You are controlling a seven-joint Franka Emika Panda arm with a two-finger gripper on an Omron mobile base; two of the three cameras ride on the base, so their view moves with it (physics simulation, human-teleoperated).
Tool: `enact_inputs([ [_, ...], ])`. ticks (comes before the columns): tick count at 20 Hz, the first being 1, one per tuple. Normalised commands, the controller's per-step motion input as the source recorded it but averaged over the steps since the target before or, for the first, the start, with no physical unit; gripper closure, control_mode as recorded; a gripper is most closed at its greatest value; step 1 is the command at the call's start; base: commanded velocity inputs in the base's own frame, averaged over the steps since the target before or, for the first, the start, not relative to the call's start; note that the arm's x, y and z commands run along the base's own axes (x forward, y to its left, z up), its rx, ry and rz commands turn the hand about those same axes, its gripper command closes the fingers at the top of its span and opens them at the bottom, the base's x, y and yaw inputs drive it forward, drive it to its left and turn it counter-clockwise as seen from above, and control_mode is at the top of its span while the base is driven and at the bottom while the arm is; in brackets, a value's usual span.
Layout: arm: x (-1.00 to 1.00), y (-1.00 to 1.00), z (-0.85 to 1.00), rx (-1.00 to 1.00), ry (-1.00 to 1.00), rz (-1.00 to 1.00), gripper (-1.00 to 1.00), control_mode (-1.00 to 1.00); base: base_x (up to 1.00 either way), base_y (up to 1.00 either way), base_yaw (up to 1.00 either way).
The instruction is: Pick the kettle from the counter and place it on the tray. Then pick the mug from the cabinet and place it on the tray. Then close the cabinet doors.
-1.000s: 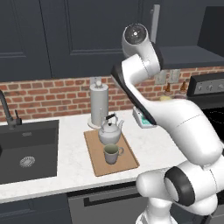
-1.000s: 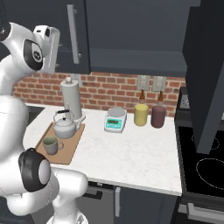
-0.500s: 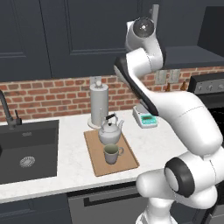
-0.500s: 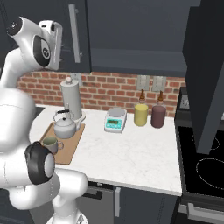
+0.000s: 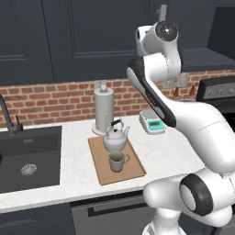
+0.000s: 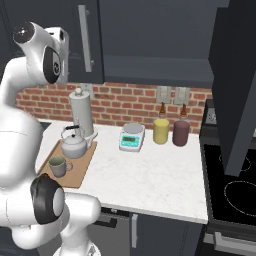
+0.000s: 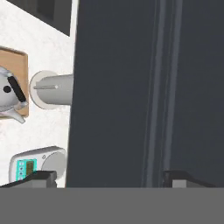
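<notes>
Up against the cabinet doors [image 7: 131,87], the gripper [image 7: 105,177] stands wide open, holding nothing — pushing squarely on the panel — not its edge — should shut it.

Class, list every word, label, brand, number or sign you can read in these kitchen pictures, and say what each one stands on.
No text can be read anywhere.
Digital scale: it has a green display panel, too small and blurred to show any figure.
Yellow jar and dark-red jar: no label visible.
Kettle, mug, tray: no markings.
</notes>
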Motion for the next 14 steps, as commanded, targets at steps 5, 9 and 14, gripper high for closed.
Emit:
enact_inputs([
  [5, -0.70, 0.02, -0.01, 0.00, 0.00, 0.10, -1.00, -1.00, 0.00, 0.00, 0.00],
  [9, -0.75, 0.02, 0.00, -0.02, 0.00, 0.06, -1.00, -1.00, 0.00, 0.00, 0.00],
  [14, -0.81, 0.00, 0.00, -0.09, 0.00, 0.05, -1.00, -1.00, 0.00, 0.00, 0.00],
])
